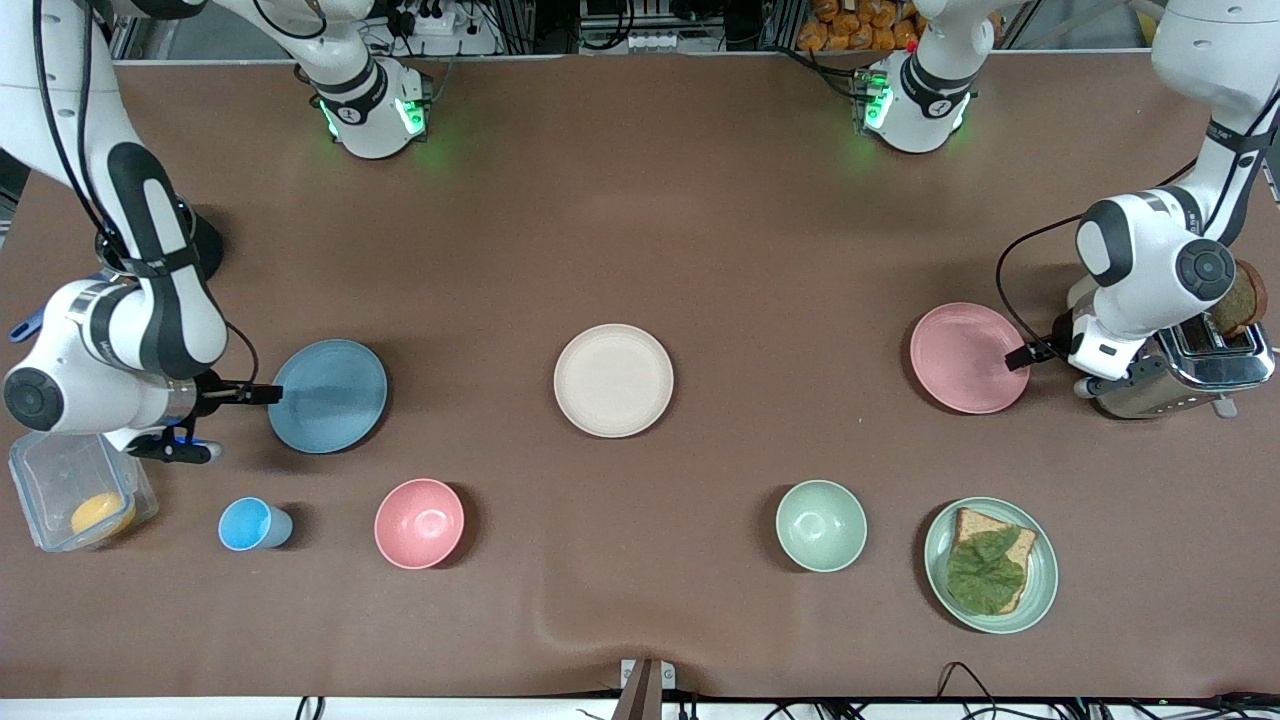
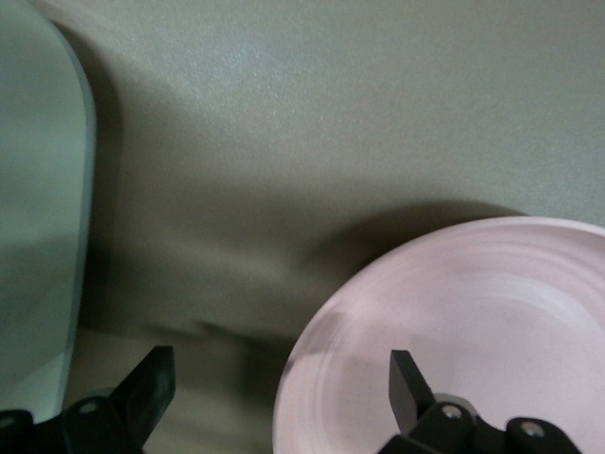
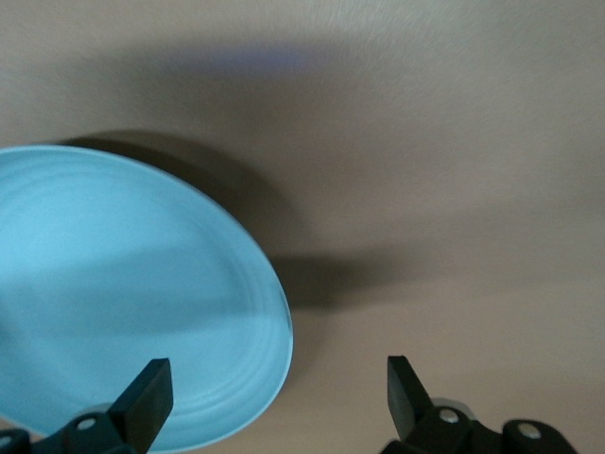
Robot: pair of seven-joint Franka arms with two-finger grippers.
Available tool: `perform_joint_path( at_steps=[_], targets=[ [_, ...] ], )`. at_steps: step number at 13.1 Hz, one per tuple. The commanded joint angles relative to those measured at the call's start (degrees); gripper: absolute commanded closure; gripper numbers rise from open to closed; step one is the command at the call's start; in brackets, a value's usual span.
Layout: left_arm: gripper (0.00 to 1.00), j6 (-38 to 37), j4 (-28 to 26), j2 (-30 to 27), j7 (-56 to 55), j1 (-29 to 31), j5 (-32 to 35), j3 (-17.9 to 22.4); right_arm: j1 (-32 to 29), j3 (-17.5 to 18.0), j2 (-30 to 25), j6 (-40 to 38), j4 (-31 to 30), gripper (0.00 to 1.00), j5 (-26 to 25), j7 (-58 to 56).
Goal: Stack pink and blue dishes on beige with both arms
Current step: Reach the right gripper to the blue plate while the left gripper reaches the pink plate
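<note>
Nearest the front camera, a pale green plate carries a slice of brown bread topped with a crinkled green leaf. In the same row sit a matte sage-green bowl, a deep glossy pink bowl, a small light blue cup, and a clear plastic box holding something round and orange.

Farther up lie three flat round matte plates with shallow rims. The beige plate is mid-table on the brown cloth. The blue plate lies toward the right arm's end, and the pink plate toward the left arm's end.

The right gripper is low at the blue plate's rim, fingers spread wide; in its wrist view one finger is over the plate and the other over bare cloth, holding nothing. The left gripper is at the pink plate's rim, likewise wide open and empty, with one finger over the plate. Beside the left arm stands a shiny metal toaster with dark bread in its slot.
</note>
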Motion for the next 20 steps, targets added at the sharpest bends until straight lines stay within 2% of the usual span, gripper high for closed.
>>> perform_joint_path(
  at_steps=[1,5,7,8,9,10,11,12,14,17,20],
  targets=[
    [0.10,1.29,-0.84,0.21,0.74,0.83,0.54,-0.64,-0.81,0.82,1.96,0.34,0.04,0.00,0.65,0.01],
    [0.30,1.38,-0.66,0.83,0.74,0.83,0.54,-0.64,-0.81,0.90,3.36,0.34,-0.57,0.00,2.32,0.01],
    [0.44,1.38,-0.58,1.01,0.74,0.74,0.54,-0.64,-0.81,0.90,3.54,0.78,-1.19,0.00,4.42,0.01],
    [0.59,1.38,-0.49,1.01,0.74,0.74,0.54,-0.73,-0.90,0.82,3.89,0.78,-1.19,0.00,4.69,0.01],
    [0.79,1.38,-0.49,1.01,0.74,0.74,0.54,-0.73,-0.99,0.82,3.98,0.87,-1.19,0.00,4.70,0.01],
    [1.00,1.38,-0.49,1.01,0.74,0.74,0.54,-0.73,-1.08,0.82,3.98,0.87,-1.19,0.34,4.70,-0.07],
    [1.00,1.38,-0.40,1.01,0.74,0.82,0.45,-0.73,-1.08,0.90,3.98,0.87,-1.19,0.90,4.78,-0.16],
    [1.00,1.38,-0.31,1.01,0.74,0.83,0.36,-0.73,-0.99,0.90,3.98,0.78,-1.19,1.00,4.96,0.01],
    [1.00,1.38,-0.31,1.01,0.66,0.74,0.45,-0.73,-1.08,0.82,3.98,0.69,-1.11,1.00,8.02,-0.07],
    [1.00,1.30,-0.31,-0.39,0.74,0.83,0.36,-2.22,-0.99,0.82,3.98,0.52,-1.11,1.00,8.12,-0.16],
    [1.00,0.77,-0.05,-4.60,0.83,0.74,0.01,-5.38,-0.73,0.82,3.37,0.51,-1.02,1.00,8.04,-0.25]
  ],
)
